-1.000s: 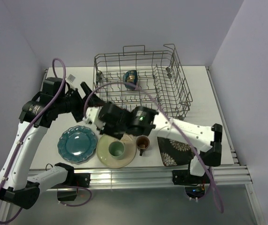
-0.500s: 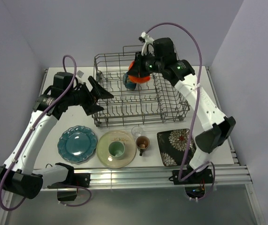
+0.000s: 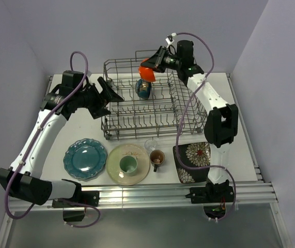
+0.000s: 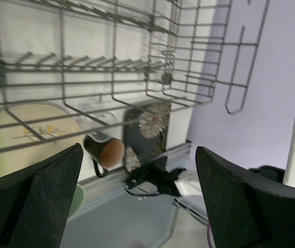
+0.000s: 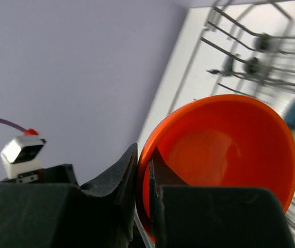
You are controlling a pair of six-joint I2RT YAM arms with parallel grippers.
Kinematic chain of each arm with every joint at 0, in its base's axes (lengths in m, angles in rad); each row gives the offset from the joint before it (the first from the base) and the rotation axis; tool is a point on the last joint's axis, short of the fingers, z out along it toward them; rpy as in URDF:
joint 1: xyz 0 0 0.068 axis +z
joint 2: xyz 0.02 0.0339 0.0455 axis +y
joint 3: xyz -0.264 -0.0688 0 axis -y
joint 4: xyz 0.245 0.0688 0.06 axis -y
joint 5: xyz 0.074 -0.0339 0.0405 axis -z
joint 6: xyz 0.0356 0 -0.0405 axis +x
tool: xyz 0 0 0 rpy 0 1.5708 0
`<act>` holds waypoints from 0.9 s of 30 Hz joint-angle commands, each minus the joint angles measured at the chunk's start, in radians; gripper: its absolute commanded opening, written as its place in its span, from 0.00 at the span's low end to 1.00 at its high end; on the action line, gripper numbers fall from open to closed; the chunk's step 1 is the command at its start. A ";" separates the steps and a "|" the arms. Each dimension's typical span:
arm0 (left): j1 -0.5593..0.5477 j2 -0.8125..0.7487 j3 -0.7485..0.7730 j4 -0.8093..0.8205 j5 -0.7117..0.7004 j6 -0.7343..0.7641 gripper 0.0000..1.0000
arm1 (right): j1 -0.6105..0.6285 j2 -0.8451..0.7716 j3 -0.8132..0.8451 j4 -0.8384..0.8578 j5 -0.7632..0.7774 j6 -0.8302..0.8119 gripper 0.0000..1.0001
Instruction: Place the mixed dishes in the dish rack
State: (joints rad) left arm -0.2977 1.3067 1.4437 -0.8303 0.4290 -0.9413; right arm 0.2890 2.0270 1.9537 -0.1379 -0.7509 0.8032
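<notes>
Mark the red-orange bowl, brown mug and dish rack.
red-orange bowl [image 5: 224, 150], right wrist view, on its inner wall.
brown mug [image 3: 157, 156], top external view, on its open mouth.
dish rack [image 3: 137, 129], top external view, on its near wire wall.

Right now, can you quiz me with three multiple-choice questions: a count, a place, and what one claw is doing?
1. How many plates lie in front of the dish rack? A) one B) three C) five
2. Where is the pale green cup? A) on the cream round plate B) inside the dish rack C) on the floor
3. What is the right gripper doing? A) open, empty B) shut on the red-orange bowl C) shut on a spoon
1 B: the teal scalloped plate, the cream one, the black square floral plate. 2 A: it stands on that plate. 3 B: its fingers pinch the bowl's rim.
</notes>
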 commanded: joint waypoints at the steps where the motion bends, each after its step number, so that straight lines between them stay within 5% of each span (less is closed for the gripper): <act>1: 0.012 0.022 0.090 -0.056 -0.114 0.076 0.96 | 0.025 0.035 -0.016 0.470 -0.076 0.319 0.00; 14: 0.058 0.060 0.184 -0.133 -0.191 0.130 0.96 | 0.125 0.217 -0.038 0.794 0.225 0.686 0.00; 27: 0.085 0.077 0.170 -0.119 -0.158 0.121 0.95 | 0.194 0.223 -0.101 0.687 0.473 0.662 0.00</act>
State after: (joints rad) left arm -0.2207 1.3781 1.5883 -0.9565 0.2634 -0.8459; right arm 0.4755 2.2803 1.8656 0.5049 -0.3733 1.4693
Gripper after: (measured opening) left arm 0.957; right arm 0.153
